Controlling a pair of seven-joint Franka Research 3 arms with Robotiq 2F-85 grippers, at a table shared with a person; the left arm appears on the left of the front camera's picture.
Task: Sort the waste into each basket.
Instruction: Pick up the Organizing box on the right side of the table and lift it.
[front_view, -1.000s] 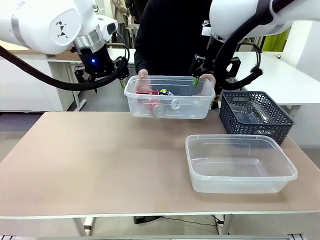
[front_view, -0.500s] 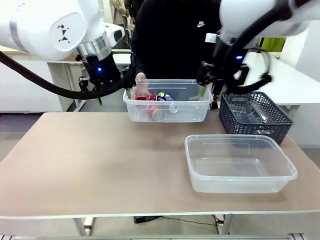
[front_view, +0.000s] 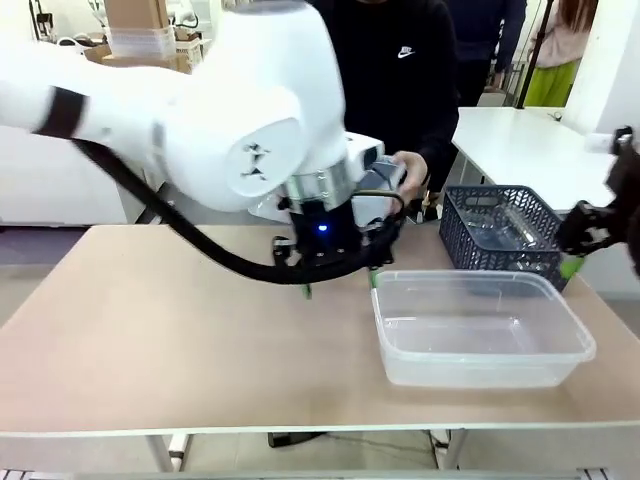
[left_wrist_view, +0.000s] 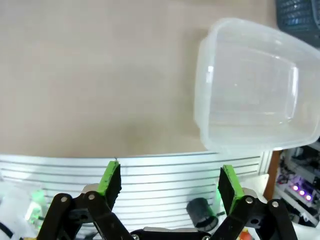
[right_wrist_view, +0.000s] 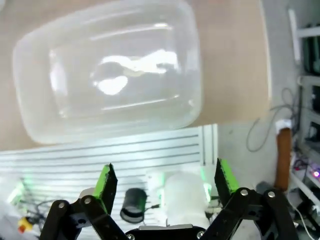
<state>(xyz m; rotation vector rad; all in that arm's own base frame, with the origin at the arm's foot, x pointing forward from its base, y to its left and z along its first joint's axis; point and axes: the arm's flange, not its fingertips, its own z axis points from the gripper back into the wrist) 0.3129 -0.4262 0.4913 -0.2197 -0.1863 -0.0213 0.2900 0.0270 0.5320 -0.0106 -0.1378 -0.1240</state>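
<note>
Dark mesh crate (front_view: 505, 232) on table (front_view: 150, 330)

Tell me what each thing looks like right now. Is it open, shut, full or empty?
left gripper: open, holding nothing.
right gripper: open, holding nothing.
clear tub: upright on the table, empty.
dark mesh basket: upright behind the clear tub; something clear seems to lie in it, too hard to tell what.
person's hand: behind the left arm, mostly hidden.
</note>
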